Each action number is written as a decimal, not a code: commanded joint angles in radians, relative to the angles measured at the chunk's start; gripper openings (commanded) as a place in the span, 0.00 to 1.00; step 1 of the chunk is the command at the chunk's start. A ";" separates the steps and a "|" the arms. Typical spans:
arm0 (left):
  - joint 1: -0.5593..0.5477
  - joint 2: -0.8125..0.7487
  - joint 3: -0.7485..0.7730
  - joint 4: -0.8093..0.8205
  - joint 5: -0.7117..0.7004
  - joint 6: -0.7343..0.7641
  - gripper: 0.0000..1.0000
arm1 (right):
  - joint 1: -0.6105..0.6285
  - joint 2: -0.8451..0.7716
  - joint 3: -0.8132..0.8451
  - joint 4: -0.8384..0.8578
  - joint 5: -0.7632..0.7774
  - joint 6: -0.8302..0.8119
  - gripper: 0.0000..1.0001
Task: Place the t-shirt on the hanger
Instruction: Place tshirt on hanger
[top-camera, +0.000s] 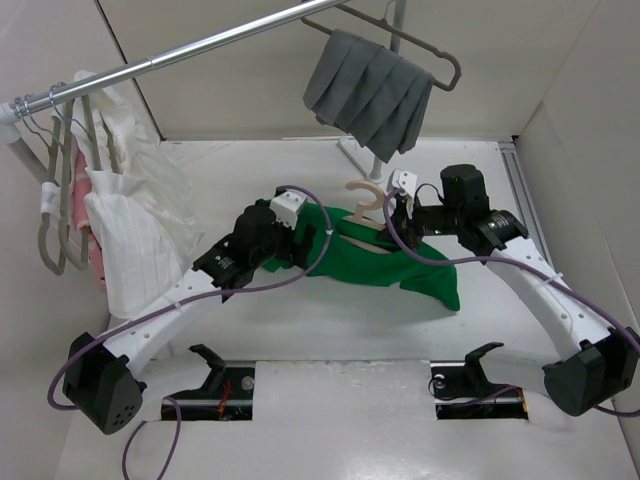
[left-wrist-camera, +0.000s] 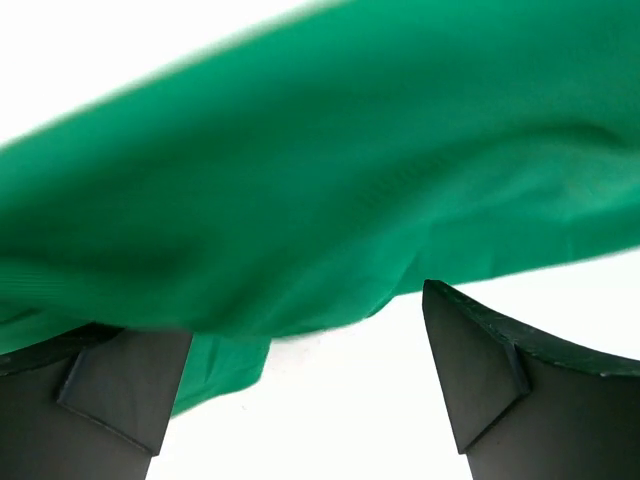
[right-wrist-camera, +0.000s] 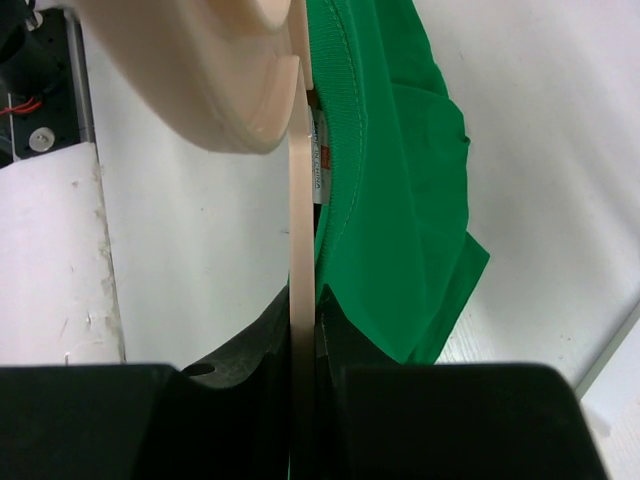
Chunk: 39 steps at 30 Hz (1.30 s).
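Observation:
The green t-shirt (top-camera: 385, 262) lies spread across the middle of the white table. The cream hanger (top-camera: 362, 205) sits at its far edge, hook up. My right gripper (top-camera: 392, 222) is shut on the hanger; in the right wrist view the thin cream bar (right-wrist-camera: 301, 230) runs between the closed fingers, with the t-shirt's collar (right-wrist-camera: 385, 150) hanging beside it. My left gripper (top-camera: 312, 232) is at the shirt's left end. In the left wrist view its fingers (left-wrist-camera: 470, 370) stand wide apart and hold nothing, with green cloth (left-wrist-camera: 330, 190) just beyond and above them.
A grey pleated cloth (top-camera: 370, 92) hangs on a grey hanger from the metal rail (top-camera: 200, 45) at the back. White garments (top-camera: 130, 220) and grey hangers (top-camera: 55, 215) hang at the left. Cardboard walls close in the table on three sides.

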 joint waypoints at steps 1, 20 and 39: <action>0.044 -0.025 -0.003 0.022 -0.047 -0.158 0.92 | 0.017 -0.015 0.028 0.049 -0.027 0.003 0.00; 0.100 -0.136 0.029 0.071 0.139 0.089 0.00 | -0.043 0.014 0.015 -0.104 0.103 -0.078 0.00; 0.164 0.090 0.264 -0.142 0.174 0.269 0.04 | -0.009 0.000 0.209 -0.316 0.099 -0.254 0.00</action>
